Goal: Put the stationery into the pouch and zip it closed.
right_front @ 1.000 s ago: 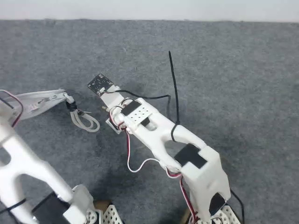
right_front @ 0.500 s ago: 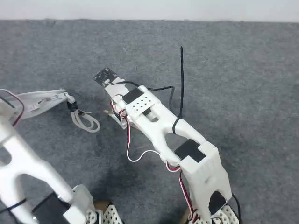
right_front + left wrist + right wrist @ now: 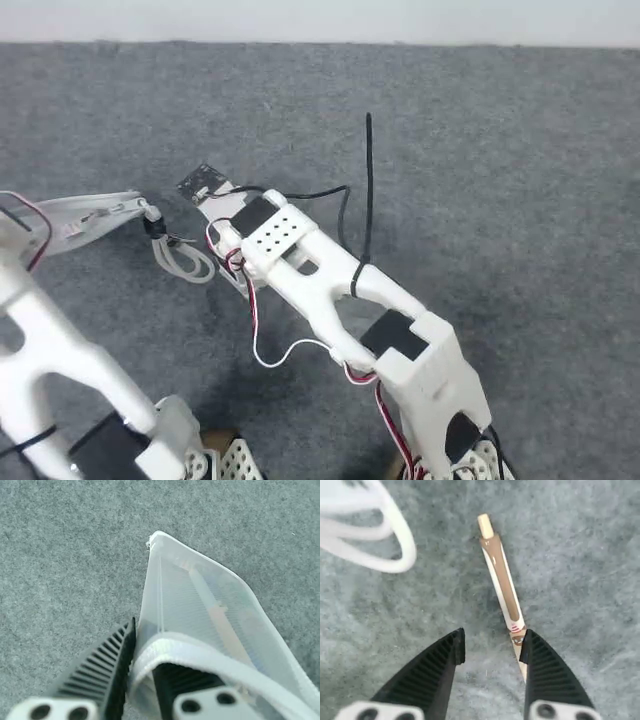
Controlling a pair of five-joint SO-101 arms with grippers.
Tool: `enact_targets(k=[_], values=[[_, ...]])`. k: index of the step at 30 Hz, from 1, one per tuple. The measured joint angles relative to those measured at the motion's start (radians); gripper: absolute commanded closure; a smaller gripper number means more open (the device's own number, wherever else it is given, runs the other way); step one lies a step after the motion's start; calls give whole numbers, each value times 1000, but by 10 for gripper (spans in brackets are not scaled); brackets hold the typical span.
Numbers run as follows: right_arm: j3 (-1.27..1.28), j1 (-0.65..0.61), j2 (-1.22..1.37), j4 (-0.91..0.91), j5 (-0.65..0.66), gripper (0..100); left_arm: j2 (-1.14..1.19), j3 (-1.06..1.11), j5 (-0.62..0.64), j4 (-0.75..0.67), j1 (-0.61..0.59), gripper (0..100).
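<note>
- High view: the pouch (image 3: 85,215) is held at nine o'clock, its cord loop (image 3: 185,262) trailing toward centre, where the right arm (image 3: 300,270) bends low over the grey mat (image 3: 500,150).
- Left wrist view: the left gripper (image 3: 147,652) pinches the pouch's zip edge; holding the mouth steady should help.
- Right wrist view: the right gripper (image 3: 493,637) is spread about one end of the pen (image 3: 501,585), which lies flat, close against one finger; centring before closing looks wise.

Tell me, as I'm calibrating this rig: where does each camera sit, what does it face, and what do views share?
High view: fixed above, looking down on the table; both white arms show.
Left wrist view: looks along the left gripper, shut on the pouch.
Right wrist view: looks down past the open right gripper at the pen.
Shared: the pouch, in high and left wrist views.
</note>
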Motion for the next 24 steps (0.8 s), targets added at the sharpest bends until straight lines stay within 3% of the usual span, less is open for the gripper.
enact_targets(k=[15, 24], values=[[-29, 3, 138, -160, 3, 851, 0, 0, 0, 0, 0, 991], [-35, 8, 140, -149, 72, 993, 0, 0, 0, 0, 3, 991]])
